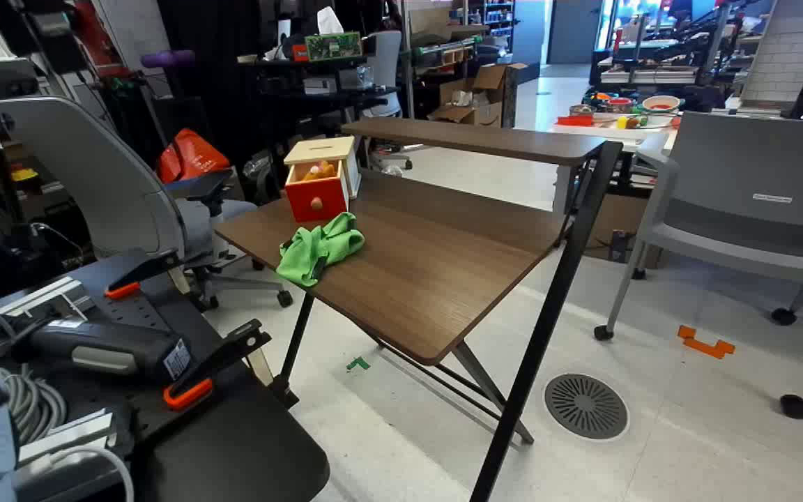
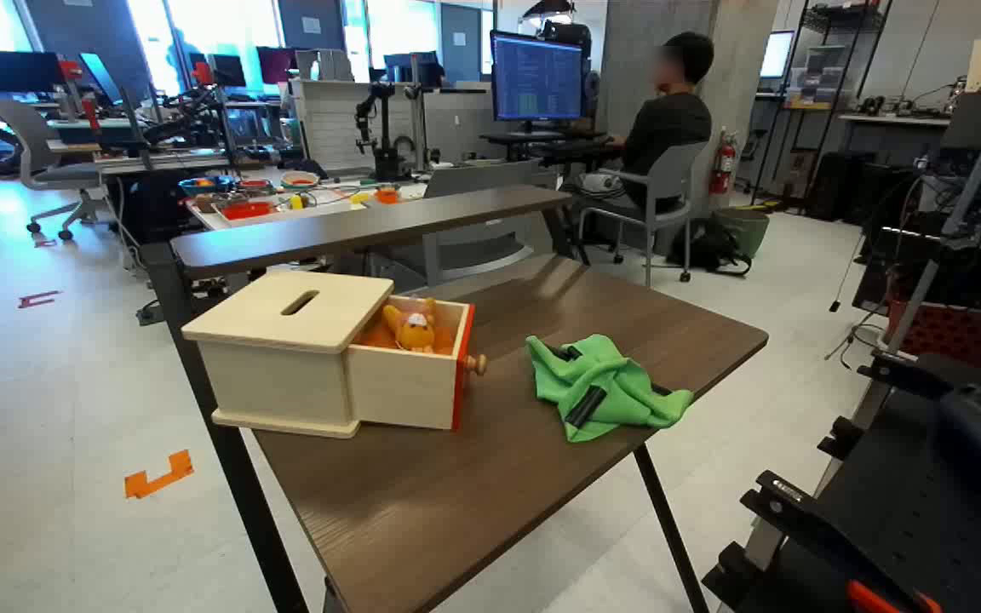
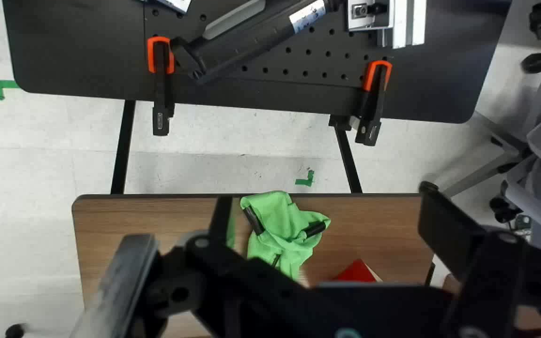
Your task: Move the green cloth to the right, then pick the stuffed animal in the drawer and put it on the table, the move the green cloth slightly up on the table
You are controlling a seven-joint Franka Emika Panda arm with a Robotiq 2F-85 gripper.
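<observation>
A green cloth (image 1: 321, 247) with black pieces on it lies crumpled at the edge of the brown table (image 1: 436, 272). It also shows in an exterior view (image 2: 618, 396) and in the wrist view (image 3: 282, 230). A wooden box (image 2: 278, 375) stands on the table with its red-fronted drawer (image 2: 405, 387) pulled out. The orange stuffed animal (image 2: 415, 330) sits in the drawer; it also shows in an exterior view (image 1: 321, 171). In the wrist view my gripper (image 3: 329, 209) is open, high above the table; its fingers hold nothing. The drawer's red corner (image 3: 356, 272) shows there; the animal is hidden.
A raised shelf (image 1: 471, 139) runs along one side of the table. A black workbench (image 3: 87, 56) stands beside it across a floor gap, with orange-tipped clamps (image 3: 160, 84) and a black device (image 3: 247, 37). Grey chairs (image 1: 757, 188) stand around.
</observation>
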